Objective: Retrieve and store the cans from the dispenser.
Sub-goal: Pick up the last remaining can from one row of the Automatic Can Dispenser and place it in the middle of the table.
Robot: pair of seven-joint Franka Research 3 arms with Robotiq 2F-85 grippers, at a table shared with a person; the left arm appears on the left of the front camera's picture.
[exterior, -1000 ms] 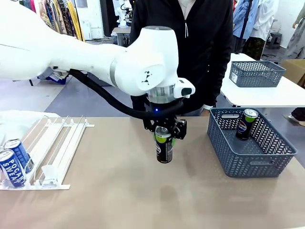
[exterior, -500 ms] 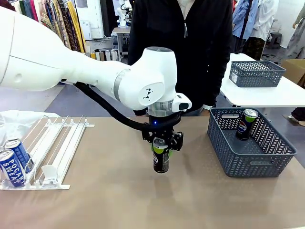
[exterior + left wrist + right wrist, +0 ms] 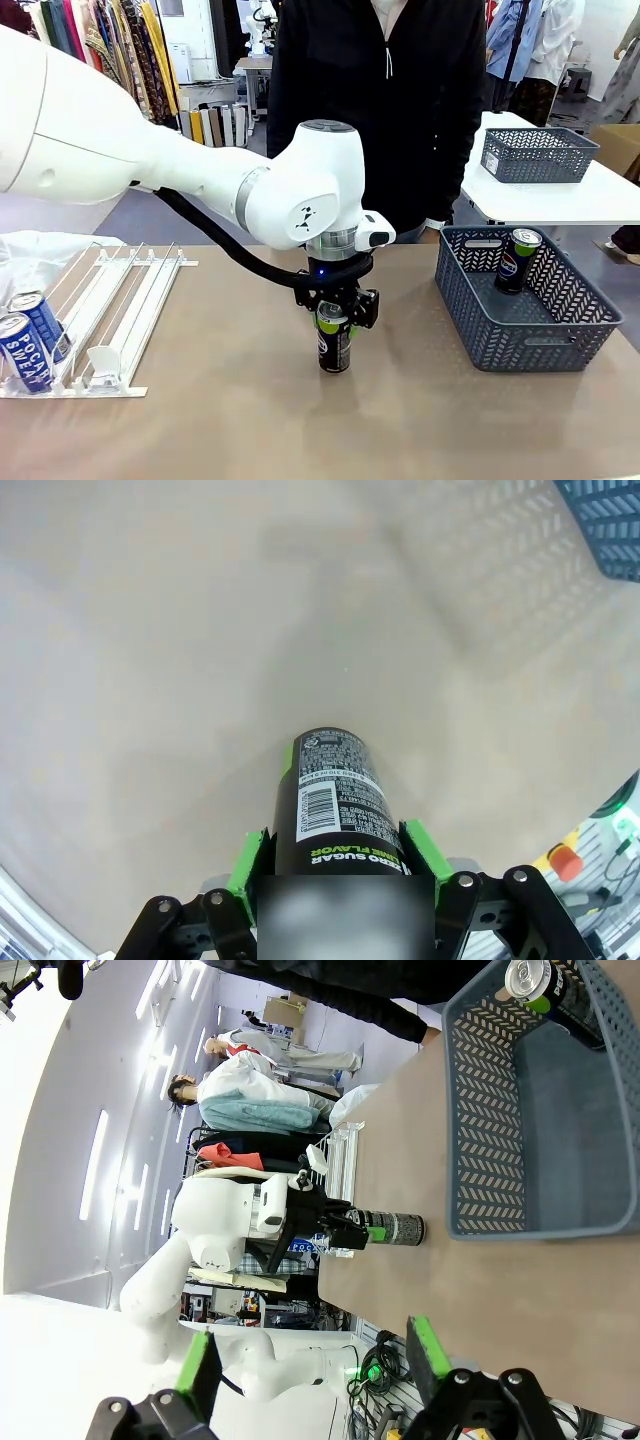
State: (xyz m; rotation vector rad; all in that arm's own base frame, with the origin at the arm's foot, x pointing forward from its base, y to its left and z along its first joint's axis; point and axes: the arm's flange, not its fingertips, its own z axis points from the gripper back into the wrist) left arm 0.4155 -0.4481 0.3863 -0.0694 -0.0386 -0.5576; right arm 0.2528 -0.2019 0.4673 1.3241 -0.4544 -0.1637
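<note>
My left gripper (image 3: 335, 312) is shut on the top of a dark green-labelled can (image 3: 335, 345), held upright at mid-table with its base at or just above the tabletop. In the left wrist view the green pads (image 3: 250, 862) clamp that can (image 3: 335, 800) from both sides. The dispenser (image 3: 120, 300) lies at the left, with two blue cans (image 3: 25, 350) at its near end. A dark Pepsi can (image 3: 517, 260) stands in the grey basket (image 3: 500, 335) at the right. My right gripper (image 3: 310, 1355) is open with nothing in it, looking across at the basket (image 3: 480, 1110) and the held can (image 3: 392, 1228).
A person in black (image 3: 400, 100) stands at the table's far edge behind the held can. A second grey basket (image 3: 538, 155) sits on a white table at the back right. Bare tabletop lies between the held can and the near basket.
My left gripper has moved down and slightly to the left with the green-labelled can, bringing it close to the tabletop. The basket and dispenser cans have not moved.
</note>
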